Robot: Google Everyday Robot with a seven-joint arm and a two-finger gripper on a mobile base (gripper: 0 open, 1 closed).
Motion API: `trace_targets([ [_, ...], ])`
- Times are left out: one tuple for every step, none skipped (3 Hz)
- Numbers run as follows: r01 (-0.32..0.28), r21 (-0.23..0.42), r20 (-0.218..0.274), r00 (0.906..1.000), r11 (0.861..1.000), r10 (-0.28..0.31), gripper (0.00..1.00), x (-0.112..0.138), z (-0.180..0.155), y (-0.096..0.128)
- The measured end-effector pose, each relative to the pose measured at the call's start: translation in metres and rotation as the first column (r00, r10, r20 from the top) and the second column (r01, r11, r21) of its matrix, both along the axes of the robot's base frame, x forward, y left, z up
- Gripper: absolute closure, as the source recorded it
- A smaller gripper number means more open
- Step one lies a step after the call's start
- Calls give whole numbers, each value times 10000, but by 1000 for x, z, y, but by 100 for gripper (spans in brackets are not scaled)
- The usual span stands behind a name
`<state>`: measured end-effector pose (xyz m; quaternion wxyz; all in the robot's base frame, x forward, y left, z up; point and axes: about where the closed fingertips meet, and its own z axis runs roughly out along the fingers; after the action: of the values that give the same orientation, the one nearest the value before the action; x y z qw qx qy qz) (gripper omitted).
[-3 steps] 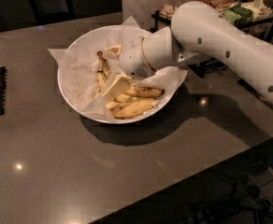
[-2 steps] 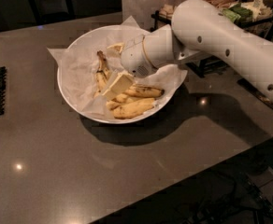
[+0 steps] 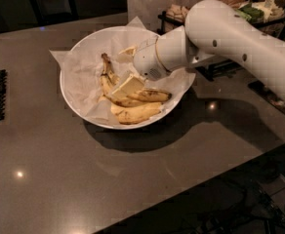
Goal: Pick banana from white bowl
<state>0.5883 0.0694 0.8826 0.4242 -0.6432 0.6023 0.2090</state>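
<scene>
The banana [image 3: 107, 83] lies in the white bowl [image 3: 62, 89] beneath the claw [image 3: 127, 87], grip unclear.

views: a single camera | vantage: raised, in front of the grey table [image 3: 132, 179] | facing: steeply down and across it | range: close, white bowl [image 3: 79, 108] upper-middle of view | gripper [image 3: 127, 87]: in the bowl at the banana [image 3: 106, 82], arm entering from right
</scene>
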Motion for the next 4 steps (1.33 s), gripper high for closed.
trace_targets([
  [20,294,-152,9999,9996,-16,33,-8,-3,1],
  [-105,515,-225,9997,9986,116,33,-18,-3,7],
  [-275,613,-395,9988,9977,300,31,-19,-7,14],
  [-456,692,-608,9969,9966,499,32,-18,-14,22],
])
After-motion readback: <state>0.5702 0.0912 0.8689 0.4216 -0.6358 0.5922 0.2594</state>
